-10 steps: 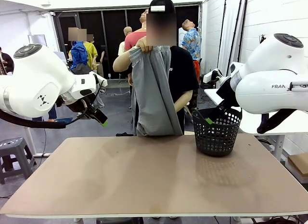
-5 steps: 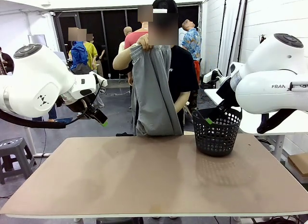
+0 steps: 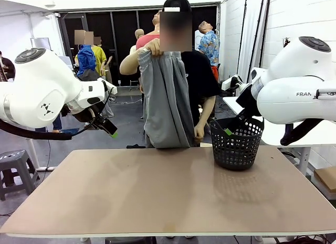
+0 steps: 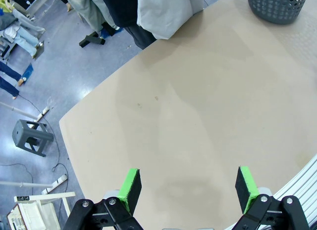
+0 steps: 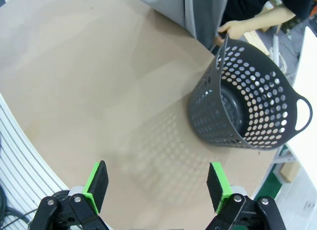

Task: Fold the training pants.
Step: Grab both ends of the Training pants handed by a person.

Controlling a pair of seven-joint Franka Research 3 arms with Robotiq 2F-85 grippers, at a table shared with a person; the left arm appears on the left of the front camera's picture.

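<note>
In the front view, a person at the far side of the table (image 3: 168, 197) holds the training pants (image 3: 167, 97) up in the air. One raised hand (image 3: 154, 46) grips the gathered waistband, and the lower hand (image 3: 199, 131) is down by the hem. The grey fabric hangs lengthwise with its hem just above the far table edge, so it is not yet laid on the table. A black mesh basket (image 3: 236, 145) stands on the far right of the table. The left gripper (image 3: 107, 127) hangs above the far left corner and the right gripper (image 3: 231, 126) sits beside the basket's rim. Neither touches anything.

In the left wrist view, the left gripper's green pads (image 4: 130, 187) stand wide apart over bare tabletop with nothing between them. The pants' lower end shows at the far edge, well away from the pads.

In the right wrist view, the right gripper's pads (image 5: 218, 182) are likewise spread and empty. The basket is ahead and to the right of them, and the hanging pants and the person's lower hand are beyond it.

The task looks to be at its very start: the garment is being shown or straightened, and no fold has been made. The next move probably needs the pants spread flat on the open middle of the table. Each gripper would then need to come down on an edge of the thin fabric and pinch it cleanly without bunching it or catching the basket.
</note>
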